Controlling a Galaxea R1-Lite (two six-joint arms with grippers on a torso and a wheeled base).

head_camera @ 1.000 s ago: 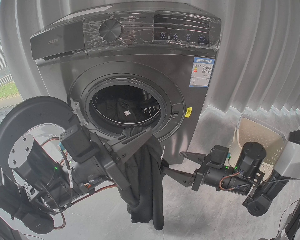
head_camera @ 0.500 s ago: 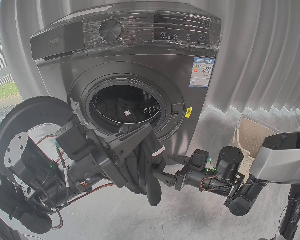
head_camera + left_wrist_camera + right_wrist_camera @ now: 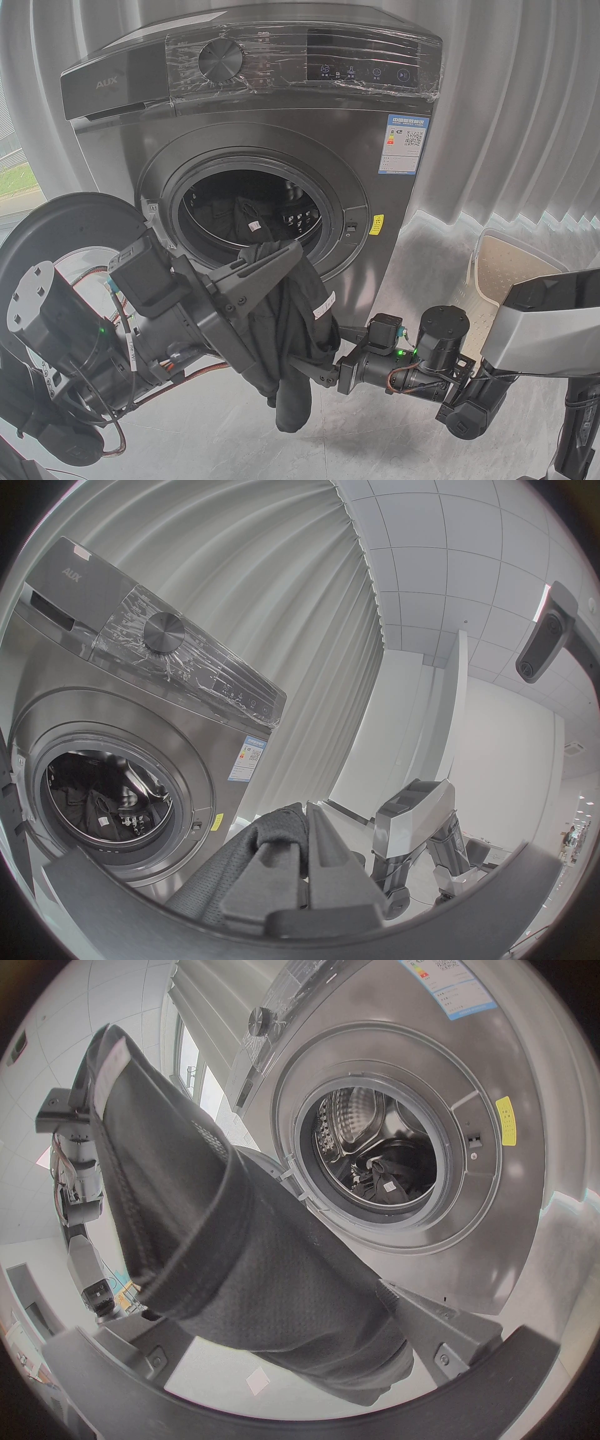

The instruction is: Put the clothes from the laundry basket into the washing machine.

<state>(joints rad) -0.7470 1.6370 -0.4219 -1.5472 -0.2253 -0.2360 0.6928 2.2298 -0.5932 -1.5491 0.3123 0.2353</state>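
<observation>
Head view: the left gripper (image 3: 290, 253) pinches the top of a black knit garment (image 3: 294, 325), which hangs just before the round mouth of the grey front-loading washing machine (image 3: 375, 187). The right gripper (image 3: 315, 361) sits lower, its fingers spread wide on either side of the hanging cloth, not clamped. Loading is under way, I judge. Next, the bundle needs passing to the right gripper, then lifting over the door rim and inside, beside the dark clothes (image 3: 244, 222) lying there.

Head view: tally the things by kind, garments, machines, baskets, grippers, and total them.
Black fabric garments: 2, the hanging garment and the drum heap, counted as one
Grey metal washing machine: 1
Cream perforated plastic laundry basket: 1
Black grippers: 2, left gripper and right gripper
Total: 6
</observation>
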